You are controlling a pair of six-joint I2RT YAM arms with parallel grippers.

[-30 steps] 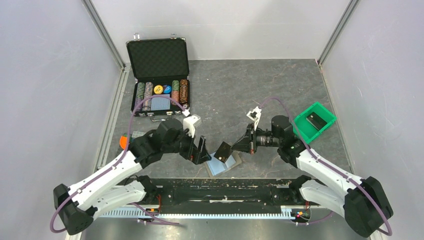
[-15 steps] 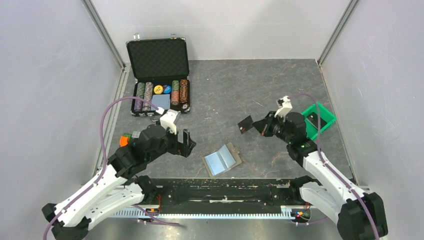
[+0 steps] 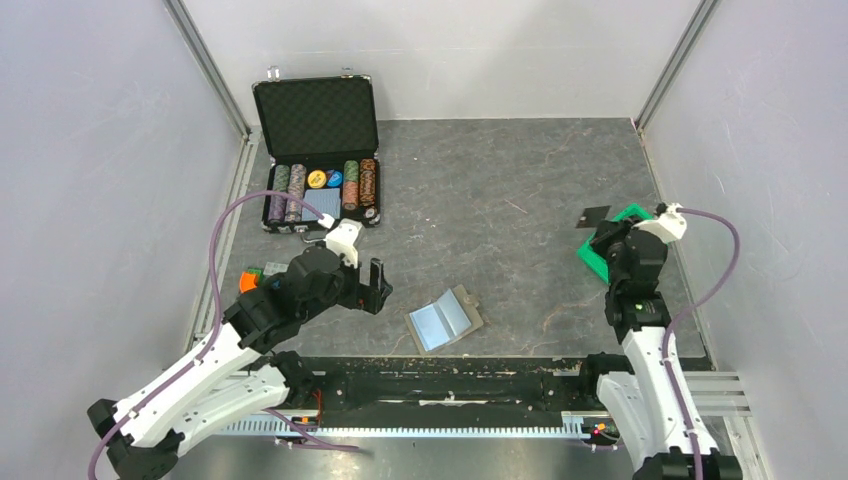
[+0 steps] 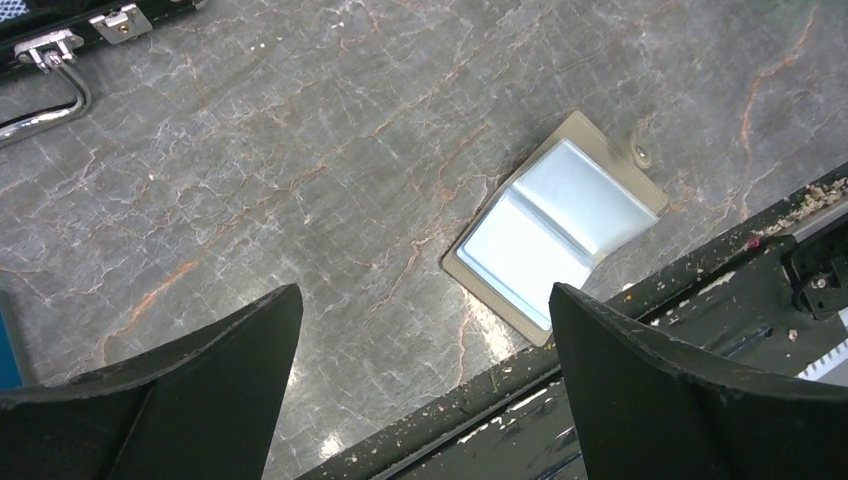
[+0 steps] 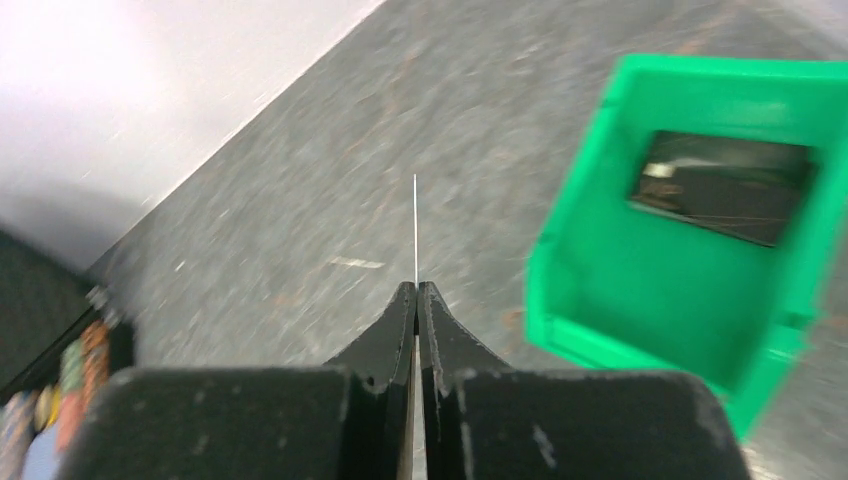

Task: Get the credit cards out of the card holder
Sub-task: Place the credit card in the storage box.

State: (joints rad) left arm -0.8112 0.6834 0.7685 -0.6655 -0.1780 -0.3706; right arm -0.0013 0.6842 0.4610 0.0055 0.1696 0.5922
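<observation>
Holder (image 3: 445, 320) is lying open at the worktop's (image 3: 520, 180) near edge, panels up, its long axis running near-left to far-right. Left hand (image 3: 374, 288) is hovering just beside it, spread wide, gripping nothing. Right hand (image 5: 416, 290) is clamping a card (image 3: 595, 212), which is sticking straight out past the fingertips, roughly level, by the bin's (image 3: 592, 260) far-left rim. Recommendation: carrying it fully over the bin before releasing.

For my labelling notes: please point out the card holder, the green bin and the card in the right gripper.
card holder (image 4: 556, 226): left wrist view, centre fold.
green bin (image 5: 590, 232): right wrist view, left wall.
held card (image 3: 596, 213): top view, flat face.
</observation>
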